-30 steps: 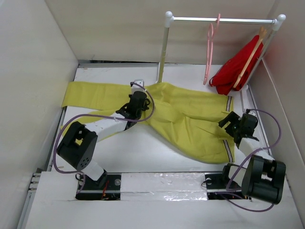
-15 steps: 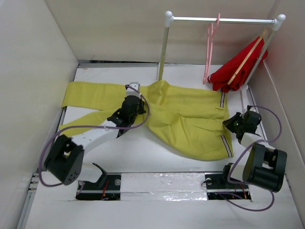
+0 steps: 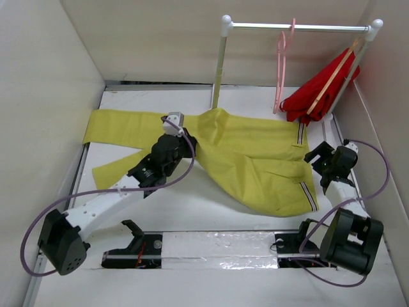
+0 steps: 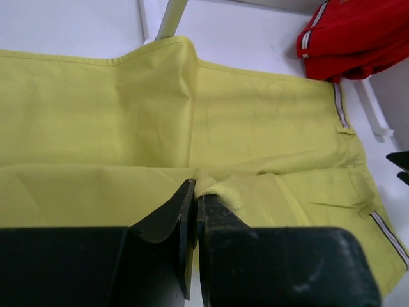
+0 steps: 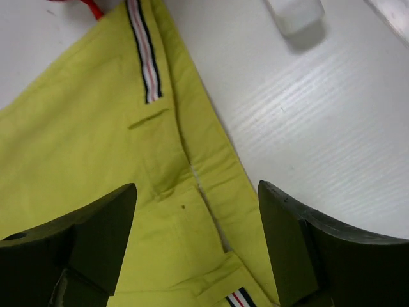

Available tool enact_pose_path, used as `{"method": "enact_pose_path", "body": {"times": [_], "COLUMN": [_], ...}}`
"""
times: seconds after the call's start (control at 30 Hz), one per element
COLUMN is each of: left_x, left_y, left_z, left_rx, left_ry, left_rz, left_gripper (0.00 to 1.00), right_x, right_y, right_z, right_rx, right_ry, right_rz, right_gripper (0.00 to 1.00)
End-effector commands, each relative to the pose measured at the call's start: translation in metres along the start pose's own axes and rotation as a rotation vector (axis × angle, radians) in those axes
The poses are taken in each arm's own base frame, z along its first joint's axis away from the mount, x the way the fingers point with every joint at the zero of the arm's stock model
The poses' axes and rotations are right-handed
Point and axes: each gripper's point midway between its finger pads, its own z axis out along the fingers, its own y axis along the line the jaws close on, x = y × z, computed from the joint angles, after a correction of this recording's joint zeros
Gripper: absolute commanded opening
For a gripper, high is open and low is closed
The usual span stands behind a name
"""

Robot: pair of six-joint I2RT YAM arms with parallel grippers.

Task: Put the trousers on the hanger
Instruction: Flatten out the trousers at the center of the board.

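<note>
Left tool (image 4: 195,197) clamped on a fold of the trousers (image 3: 255,160), raised since earlier. Trousers partly lifted off worktop (image 3: 192,211). Right tool (image 5: 198,211) apart, swung right, at waistband edge.

The top camera is sitting high behind both arms, looking down from far off at the whole table (image 3: 192,204). The left wrist camera is riding fairly high, peeking past the left gripper (image 4: 193,192) across the trousers (image 4: 255,128) toward the red garment (image 4: 358,32). The right wrist camera is looking almost straight down past the right gripper (image 5: 197,188), close up. All three are seeing the trousers.
</note>
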Motion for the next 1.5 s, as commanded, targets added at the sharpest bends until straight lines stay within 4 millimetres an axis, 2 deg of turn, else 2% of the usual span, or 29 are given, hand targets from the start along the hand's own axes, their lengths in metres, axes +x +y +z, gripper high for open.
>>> {"method": "enact_pose_path", "body": {"times": [0.0,0.07,0.1,0.17,0.2,0.23,0.27,0.3,0.37,0.4,0.47,0.53,0.57,0.6,0.63,0.67,0.7,0.73,0.77,0.8,0.83,0.87,0.9,0.97,1.0,1.07,1.13,1.27,1.47], "left_x": [-0.023,-0.013,-0.031,-0.020,-0.027,-0.031,-0.016,-0.029,-0.006,-0.021,0.005,0.002,0.002,0.012,0.014,-0.010,0.009,0.004,-0.019,0.002,0.001,-0.021,0.003,0.002,0.030,0.047,0.091,0.120,0.125], "left_y": [-0.013,-0.001,0.009,0.029,0.028,0.040,0.048,0.045,0.056,0.047,0.060,0.065,0.060,0.065,0.061,0.054,0.063,0.057,0.054,0.071,0.073,0.068,0.083,0.086,0.106,0.120,0.154,0.199,0.223], "left_z": [0.022,0.046,0.058,0.086,0.096,0.107,0.124,0.135,0.159,0.172,0.189,0.195,0.192,0.184,0.177,0.164,0.148,0.140,0.117,0.101,0.090,0.070,0.056,0.030,0.018,-0.005,-0.031,-0.075,-0.113], "left_rx": [-0.006,-0.065,-0.094,-0.132,-0.103,-0.122,-0.139,-0.149,-0.192,-0.176,-0.224,-0.263,-0.257,-0.267,-0.258,-0.241,-0.266,-0.253,-0.246,-0.291,-0.295,-0.271,-0.302,-0.293,-0.350,-0.401,-0.546,-0.775,-0.987], "left_ry": [-0.024,0.029,0.010,0.052,0.051,0.051,0.090,0.065,0.132,0.117,0.198,0.188,0.188,0.199,0.191,0.116,0.133,0.087,0.016,0.030,0.004,-0.078,-0.057,-0.107,-0.078,-0.084,-0.036,-0.064,-0.088], "left_rz": [0.023,0.068,0.061,0.064,0.050,0.039,0.039,0.042,0.077,0.081,0.105,0.113,0.113,0.106,0.102,0.074,0.070,0.028,-0.008,-0.022,-0.080,-0.129,-0.149,-0.261,-0.289,-0.436,-0.486,-0.675,-0.728], "left_gripper": [0.00,0.00,0.00,0.00,0.00,0.00,0.00,0.00,0.13,0.19,0.25,0.34,0.36,0.42,0.57,0.63,0.67,0.72,0.74,0.76,0.77,0.77,0.77,0.72,0.69,0.51,0.34,0.32,0.45], "right_x": [0.016,0.025,0.027,0.031,0.036,0.024,0.027,0.031,0.021,0.018,0.024,0.031,0.035,0.037,0.041,0.059,0.070,0.069,0.077,0.094,0.099,0.104,0.115,0.123,0.130,0.136,0.142,0.151,0.154], "right_y": [-0.015,-0.003,0.000,0.009,0.023,0.030,0.036,0.055,0.076,0.085,0.111,0.141,0.153,0.167,0.177,0.192,0.199,0.202,0.208,0.218,0.221,0.226,0.232,0.235,0.238,0.237,0.237,0.231,0.231], "right_z": [0.011,0.014,0.014,0.008,0.003,-0.007,-0.014,-0.022,-0.043,-0.050,-0.071,-0.091,-0.100,-0.108,-0.114,-0.127,-0.131,-0.131,-0.135,-0.145,-0.148,-0.153,-0.163,-0.168,-0.177,-0.182,-0.189,-0.198,-0.205], "right_rx": [0.041,-0.035,-0.054,-0.092,-0.122,-0.124,-0.134,-0.185,-0.230,-0.255,-0.343,-0.449,-0.497,-0.545,-0.579,-0.646,-0.668,-0.640,-0.658,-0.707,-0.715,-0.734,-0.773,-0.789,-0.819,-0.835,-0.860,-0.906,-0.972], "right_ry": [0.061,0.111,0.115,0.096,0.096,0.030,0.026,0.024,-0.034,-0.048,-0.051,-0.039,-0.032,-0.027,-0.022,0.015,0.043,0.023,0.035,0.065,0.063,0.062,0.076,0.071,0.079,0.072,0.076,0.085,0.070], "right_rz": [0.012,0.021,0.025,0.013,-0.018,-0.042,-0.060,-0.096,-0.129,-0.147,-0.210,-0.278,-0.305,-0.330,-0.365,-0.418,-0.453,-0.475,-0.497,-0.540,-0.557,-0.565,-0.585,-0.600,-0.612,-0.627,-0.640,-0.642,-0.613], "right_gripper": [0.84,0.84,0.84,0.84,0.84,0.84,0.83,0.80,0.78,0.70,0.64,0.42,0.37,0.24,0.17,0.13,0.08,0.05,0.03,0.02,0.02,0.02,0.04,0.05,0.07,0.07,0.07,0.08,0.09]}}
